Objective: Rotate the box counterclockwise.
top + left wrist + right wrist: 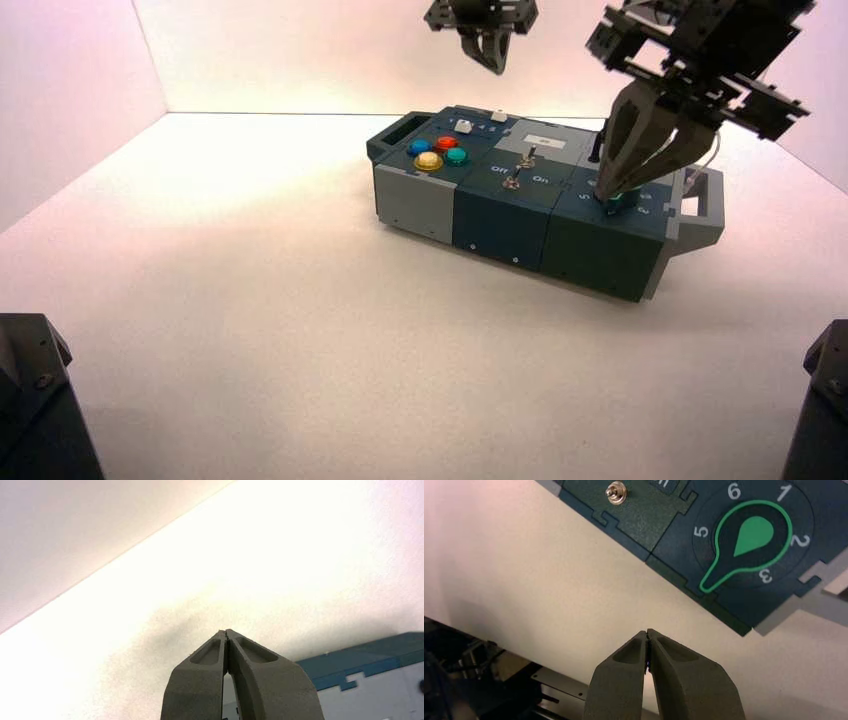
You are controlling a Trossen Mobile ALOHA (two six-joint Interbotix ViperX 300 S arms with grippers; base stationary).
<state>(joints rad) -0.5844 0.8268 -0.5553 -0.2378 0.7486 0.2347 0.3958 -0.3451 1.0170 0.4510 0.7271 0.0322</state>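
Right gripper (625,185), fingers together, hovers over the box (520,205).

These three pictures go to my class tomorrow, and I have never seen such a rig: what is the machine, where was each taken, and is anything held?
A robot with two arms stands before a white table. One picture looks down from above; the other two come from cameras on each wrist. On the table lies the box, with coloured buttons, toggle switches and a green knob. The right end effector hangs over the knob end, shut and empty. The left end effector waits behind the box, also shut, holding nothing.
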